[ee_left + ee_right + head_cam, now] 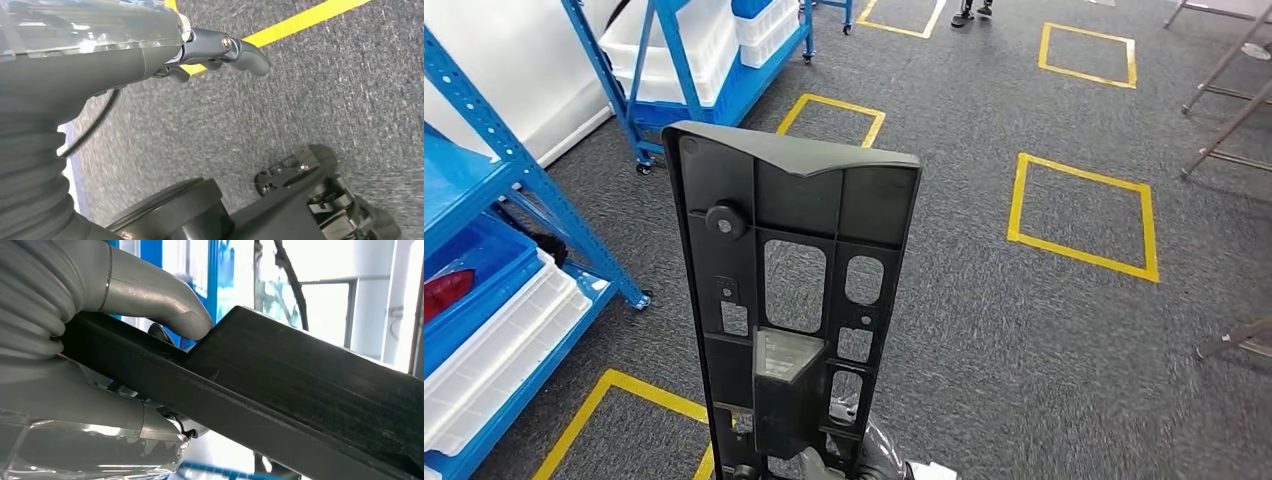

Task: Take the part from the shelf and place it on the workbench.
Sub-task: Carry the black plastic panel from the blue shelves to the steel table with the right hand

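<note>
Grey carpet w/ yellow floor squares; blue shelf at left. Right hand grasps black part upright. Left hand released, holding nothing.

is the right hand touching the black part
Touching. The right wrist view shows the right hand gripping the black part, thumb pressed on its face.

Grey carpet carries yellow taped squares; white bins sit nearby, and a person's feet stand far off.
</note>
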You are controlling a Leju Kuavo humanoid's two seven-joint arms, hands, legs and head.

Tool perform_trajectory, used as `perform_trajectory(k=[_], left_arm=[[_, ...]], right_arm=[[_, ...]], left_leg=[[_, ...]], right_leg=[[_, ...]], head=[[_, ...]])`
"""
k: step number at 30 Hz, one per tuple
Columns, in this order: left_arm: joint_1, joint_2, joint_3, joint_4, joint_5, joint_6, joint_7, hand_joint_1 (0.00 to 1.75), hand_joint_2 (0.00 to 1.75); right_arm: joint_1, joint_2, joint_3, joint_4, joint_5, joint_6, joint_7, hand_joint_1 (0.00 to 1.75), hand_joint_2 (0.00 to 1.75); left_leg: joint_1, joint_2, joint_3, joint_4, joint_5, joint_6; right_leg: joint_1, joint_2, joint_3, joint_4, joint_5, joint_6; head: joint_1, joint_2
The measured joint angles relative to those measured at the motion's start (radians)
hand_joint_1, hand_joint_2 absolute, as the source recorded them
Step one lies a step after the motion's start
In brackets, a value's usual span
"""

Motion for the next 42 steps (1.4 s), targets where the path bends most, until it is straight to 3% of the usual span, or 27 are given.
perform_trajectory(k=[1,2,4,6,7,9,11,13,15,16,17,18,20,22,24,25,27,29,30,31,32,33,35,37,39,40,42], left_arm=[[0.000,0.000,0.000,0.000,0.000,0.000,0.000,0.00,1.75],[-0.001,0.001,0.000,0.000,-0.001,0.000,0.000,0.00,1.75],[-0.002,0.000,0.000,0.000,-0.001,-0.001,0.000,0.00,1.75],[-0.002,-0.001,0.000,0.000,-0.002,-0.002,0.000,0.00,1.75],[-0.002,-0.001,0.000,0.000,-0.002,-0.002,0.000,0.00,1.75],[-0.006,-0.002,0.000,0.000,-0.003,-0.003,0.000,0.00,1.75],[-0.008,-0.003,-0.001,0.000,-0.004,-0.004,0.000,0.00,1.75],[-0.006,-0.003,-0.001,0.000,-0.005,-0.005,0.000,0.00,1.75],[-0.003,-0.003,0.000,0.000,-0.005,-0.006,0.001,0.00,1.75],[-0.003,-0.003,0.000,0.000,-0.005,-0.007,0.001,0.00,1.75],[-0.004,-0.002,0.000,0.000,-0.005,-0.008,0.002,0.00,1.75],[-0.005,-0.002,0.000,0.000,-0.005,-0.008,0.003,0.00,1.75],[-0.004,0.000,0.000,0.000,-0.006,-0.009,0.004,0.00,1.75],[-0.004,0.000,0.000,0.000,-0.006,-0.009,0.004,0.00,1.75],[-0.006,-0.001,-0.001,0.000,-0.006,-0.009,0.005,0.00,1.75],[-0.006,-0.001,-0.001,0.000,-0.007,-0.009,0.005,0.00,1.75],[-0.008,-0.004,-0.001,0.000,-0.008,-0.009,0.005,0.00,1.75],[-0.005,-0.004,-0.001,0.000,-0.009,-0.010,0.005,0.00,1.75],[-0.003,-0.003,-0.001,0.000,-0.010,-0.010,0.005,0.00,1.75],[-0.002,-0.003,-0.001,0.000,-0.010,-0.011,0.006,0.00,1.75],[-0.002,-0.002,-0.001,0.000,-0.011,-0.011,0.006,0.00,1.75],[-0.003,-0.002,-0.001,0.000,-0.011,-0.011,0.006,0.00,1.75],[-0.004,-0.003,-0.001,0.000,-0.011,-0.012,0.006,0.00,1.75],[-0.004,-0.004,-0.001,0.000,-0.011,-0.012,0.006,0.00,1.75],[-0.007,-0.005,-0.001,0.000,-0.012,-0.012,0.006,0.00,1.75],[-0.009,-0.006,-0.001,0.000,-0.012,-0.012,0.006,0.00,1.75],[-0.012,-0.007,-0.002,0.000,-0.012,-0.012,0.006,0.00,1.75]], right_arm=[[0.000,0.000,0.000,0.001,0.000,0.000,0.001,1.75,1.75],[0.000,0.000,0.000,0.002,0.000,0.000,0.001,1.75,1.75],[-0.001,0.000,0.000,0.002,0.000,0.001,0.002,1.75,1.75],[-0.002,0.001,0.000,0.002,0.000,0.002,0.002,1.75,1.75],[-0.002,0.001,0.000,0.002,0.000,0.003,0.002,1.75,1.75],[0.000,0.002,-0.001,0.002,0.000,0.003,0.002,1.75,1.75],[0.001,0.004,-0.002,0.002,0.000,0.004,0.002,1.75,1.75],[0.000,0.006,-0.004,0.002,0.000,0.004,0.002,1.75,1.75],[0.001,0.007,-0.005,0.004,0.000,0.004,0.002,1.75,1.75],[0.002,0.007,-0.005,0.006,0.000,0.004,0.003,1.75,1.75],[0.002,0.007,-0.006,0.007,0.000,0.003,0.003,1.75,1.75],[0.003,0.007,-0.006,0.007,0.000,0.003,0.003,1.75,1.75],[0.002,0.008,-0.007,0.007,0.001,0.002,0.004,1.75,1.75],[0.003,0.009,-0.008,0.007,0.001,0.000,0.006,1.75,1.75],[0.005,0.009,-0.010,0.007,0.002,-0.001,0.007,1.75,1.75],[0.006,0.008,-0.011,0.007,0.002,-0.002,0.008,1.75,1.75],[0.005,0.008,-0.012,0.007,0.002,-0.003,0.008,1.75,1.75],[0.005,0.008,-0.012,0.007,0.002,-0.003,0.009,1.75,1.75],[0.005,0.008,-0.012,0.007,0.002,-0.003,0.009,1.75,1.75],[0.006,0.008,-0.012,0.007,0.002,-0.003,0.009,1.75,1.75],[0.006,0.008,-0.012,0.007,0.002,-0.003,0.010,1.75,1.75],[0.006,0.008,-0.012,0.007,0.002,-0.003,0.010,1.75,1.75],[0.006,0.008,-0.012,0.007,0.002,-0.005,0.012,1.75,1.75],[0.006,0.008,-0.012,0.005,0.002,-0.006,0.013,1.75,1.75],[0.006,0.008,-0.013,0.003,0.003,-0.006,0.015,1.75,1.75],[0.008,0.008,-0.013,0.002,0.003,-0.007,0.015,1.75,1.75],[0.008,0.009,-0.013,-0.001,0.004,-0.007,0.016,1.75,1.75]], left_leg=[[-0.001,0.014,0.002,0.000,-0.002,0.000],[-0.003,0.026,0.004,0.000,-0.005,-0.001],[-0.005,0.048,0.013,0.000,-0.011,-0.005],[-0.009,0.065,0.021,-0.001,-0.018,-0.012],[-0.010,0.075,0.023,-0.002,-0.020,-0.017],[-0.010,0.091,0.032,-0.006,-0.026,-0.026],[-0.008,0.059,0.025,0.028,-0.053,-0.034],[-0.005,0.002,-0.026,0.139,-0.108,-0.038],[-0.004,-0.016,-0.091,0.255,-0.144,-0.042],[-0.004,-0.018,-0.106,0.271,-0.134,-0.043],[-0.003,-0.019,-0.102,0.249,-0.106,-0.044],[-0.002,-0.025,-0.081,0.190,-0.064,-0.043],[0.003,-0.066,-0.031,0.063,-0.004,-0.041],[0.004,-0.097,-0.011,0.010,0.005,-0.034],[0.002,-0.084,-0.009,0.003,0.008,-0.021],[0.003,-0.074,-0.007,-0.001,0.011,-0.014],[0.004,-0.050,-0.003,-0.011,0.016,-0.001],[0.000,-0.023,-0.002,-0.013,0.015,0.005],[-0.002,-0.009,-0.002,-0.012,0.013,0.006],[-0.003,0.005,-0.001,-0.012,0.012,0.006],[-0.004,0.018,0.000,-0.012,0.009,0.005],[-0.004,0.030,0.003,-0.012,0.007,0.004],[-0.007,0.049,0.011,-0.012,0.000,-0.003],[-0.009,0.066,0.017,-0.012,-0.007,-0.014],[-0.009,0.085,0.024,-0.015,-0.011,-0.025],[-0.007,0.079,0.027,-0.012,-0.016,-0.031],[-0.005,0.037,0.010,0.039,-0.051,-0.037]], right_leg=[[-0.001,-0.003,-0.004,0.007,0.008,-0.001],[0.000,-0.007,0.016,-0.030,0.034,-0.004],[0.009,-0.044,0.093,-0.171,0.093,-0.017],[0.022,-0.080,0.141,-0.263,0.115,-0.032],[0.028,-0.084,0.145,-0.274,0.111,-0.038],[0.025,-0.058,0.148,-0.283,0.116,-0.046],[0.017,-0.033,0.159,-0.299,0.122,-0.057],[0.015,-0.008,0.167,-0.306,0.124,-0.065],[0.016,0.021,0.168,-0.305,0.123,-0.068],[0.016,0.036,0.169,-0.303,0.122,-0.068],[0.015,0.051,0.171,-0.301,0.121,-0.067],[0.014,0.066,0.173,-0.298,0.118,-0.064],[0.013,0.092,0.171,-0.288,0.113,-0.056],[0.010,0.112,0.161,-0.281,0.113,-0.044],[0.007,0.128,0.154,-0.283,0.116,-0.030],[0.008,0.119,0.151,-0.279,0.113,-0.025],[0.010,0.066,0.122,-0.221,0.079,-0.015],[0.006,0.013,0.055,-0.093,0.018,-0.005],[0.003,0.004,0.024,-0.035,-0.001,-0.001],[-0.001,0.000,0.007,-0.006,-0.003,0.001],[-0.003,-0.003,0.011,-0.018,0.015,0.002],[-0.004,-0.010,0.037,-0.071,0.048,0.001],[0.002,-0.048,0.113,-0.214,0.106,-0.008],[0.014,-0.072,0.149,-0.284,0.120,-0.023],[0.019,-0.053,0.148,-0.290,0.118,-0.036],[0.017,-0.042,0.151,-0.295,0.120,-0.041],[0.010,-0.021,0.161,-0.307,0.125,-0.053]], head=[[0.000,0.000],[0.000,0.000],[0.000,0.000],[0.000,0.000],[0.000,0.000],[0.000,0.000],[0.000,0.000],[0.000,0.000],[0.000,0.000],[0.000,0.000],[0.000,0.000],[0.000,0.000],[0.000,0.000],[0.000,0.000],[0.000,0.000],[0.000,0.000],[0.000,0.000],[0.000,0.000],[0.000,0.000],[0.000,0.000],[0.000,0.000],[0.000,0.000],[0.000,0.000],[0.000,0.000],[0.000,0.000],[0.000,0.000],[0.000,0.000]])
